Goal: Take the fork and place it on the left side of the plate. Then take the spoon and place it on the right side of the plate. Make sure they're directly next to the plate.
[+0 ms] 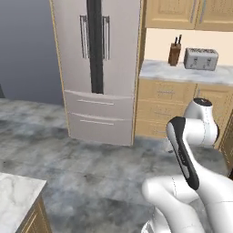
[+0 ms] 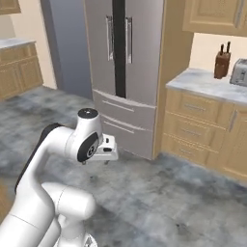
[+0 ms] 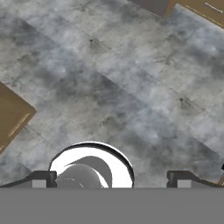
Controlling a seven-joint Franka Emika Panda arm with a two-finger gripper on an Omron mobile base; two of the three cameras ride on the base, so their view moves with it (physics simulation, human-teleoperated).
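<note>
Evidently, in the left base view the arm is folded near the fridge (image 1: 98, 68), and no fork, spoon or plate is seen; the base should be driven to them before any reach. In the right base view the end effector (image 2: 107, 153) is held level over the floor (image 2: 159, 202). In the hand view both fingertips (image 3: 43, 178) are spread wide, empty
</note>
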